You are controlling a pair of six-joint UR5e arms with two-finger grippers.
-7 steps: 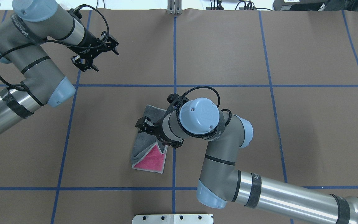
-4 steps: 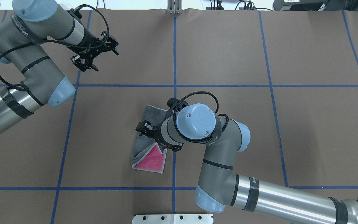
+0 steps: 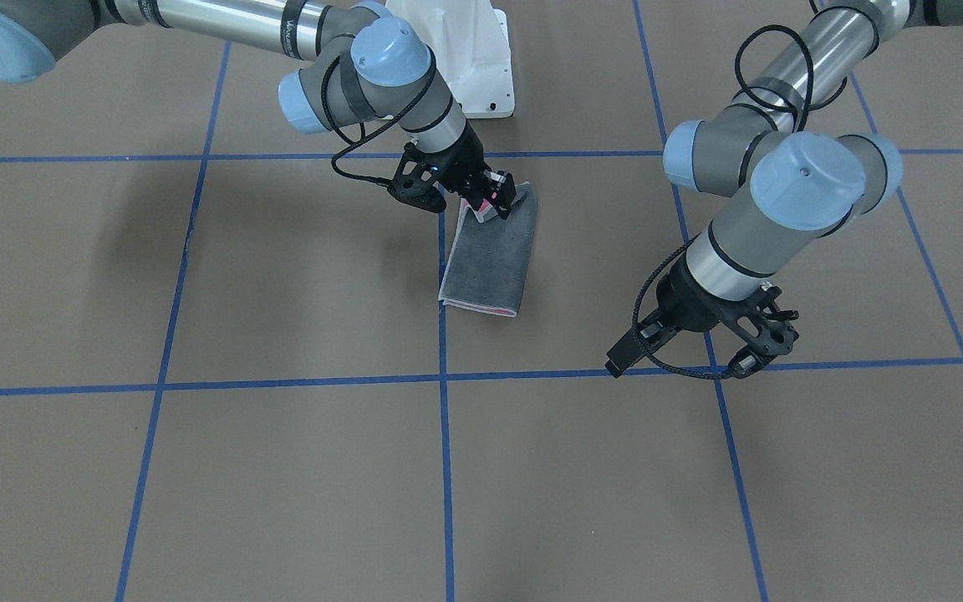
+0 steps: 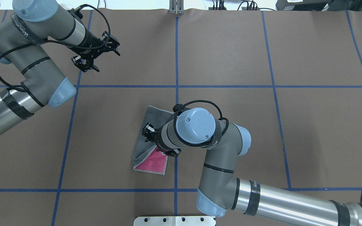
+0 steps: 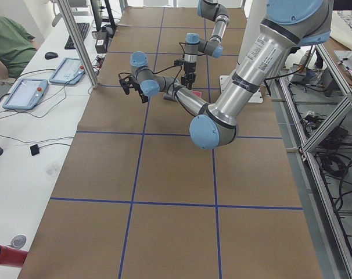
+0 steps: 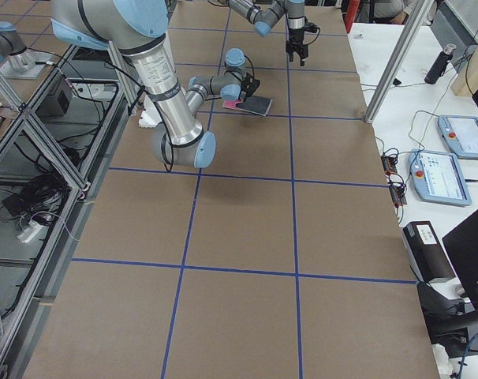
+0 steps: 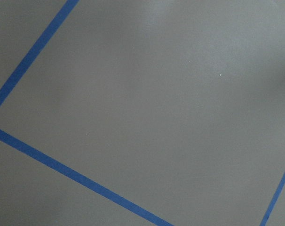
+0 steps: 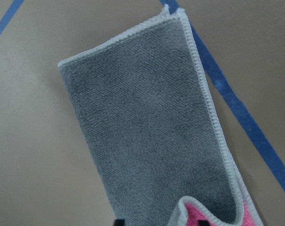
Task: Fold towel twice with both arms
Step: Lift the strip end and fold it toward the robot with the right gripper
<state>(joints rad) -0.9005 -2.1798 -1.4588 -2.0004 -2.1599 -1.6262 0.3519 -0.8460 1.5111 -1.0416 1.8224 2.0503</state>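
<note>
The towel (image 4: 148, 131) lies folded near the table's middle, dark grey face up, with a pink patch (image 4: 156, 161) showing at its near end. It also shows in the front view (image 3: 490, 259) and the right wrist view (image 8: 147, 132). My right gripper (image 3: 488, 201) is closing over the towel, where the pink face curls up. In the overhead view the wrist hides its fingers. My left gripper (image 4: 105, 59) is open and empty, far off at the table's far left, also seen in the front view (image 3: 761, 343).
Blue tape lines (image 4: 176, 94) divide the brown table into squares. The white pedestal base (image 3: 469, 58) stands at the robot's side of the table. A metal post (image 4: 176, 8) stands at the far edge. Tablets lie on side desks (image 5: 25, 93) (image 6: 452, 174).
My right arm has moved down over the towel, and its gripper has begun to close. Less pink shows now than before. The left arm has not moved.
</note>
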